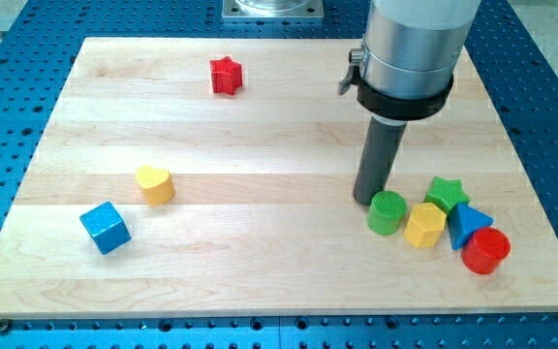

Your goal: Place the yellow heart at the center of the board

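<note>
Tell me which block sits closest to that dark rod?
The green round block, right beside my tip on the view's right; the yellow heart lies far off toward the left.

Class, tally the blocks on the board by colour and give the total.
Red: 2, star and cylinder
Yellow: 2, heart and hexagon
Green: 2, cylinder and star
Blue: 2, cube and triangle
Total: 8

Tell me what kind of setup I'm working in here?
Probably a lab tabletop pushing rig: a wooden board on a blue perforated metal bench, with small coloured blocks like the yellow heart. My tip rests beside the green cylinder.
</note>
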You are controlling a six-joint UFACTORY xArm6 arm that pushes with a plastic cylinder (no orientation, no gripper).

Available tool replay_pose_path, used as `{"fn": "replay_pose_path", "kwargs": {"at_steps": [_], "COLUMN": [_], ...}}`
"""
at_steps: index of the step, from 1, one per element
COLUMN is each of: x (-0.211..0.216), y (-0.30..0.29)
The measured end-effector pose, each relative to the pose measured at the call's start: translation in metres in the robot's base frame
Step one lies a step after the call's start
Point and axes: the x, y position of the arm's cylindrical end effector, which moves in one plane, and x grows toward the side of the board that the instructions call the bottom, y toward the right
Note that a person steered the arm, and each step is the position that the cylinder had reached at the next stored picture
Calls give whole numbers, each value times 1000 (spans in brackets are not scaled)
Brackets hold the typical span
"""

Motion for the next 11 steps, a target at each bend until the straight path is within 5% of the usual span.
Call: {"fn": "replay_pose_path", "kwargs": {"at_steps": [3,4,6,7,9,11], "x": [-54,-40,1,-16,-90,-94], "y": [-294,-321,-213,-136,-121,-39]}}
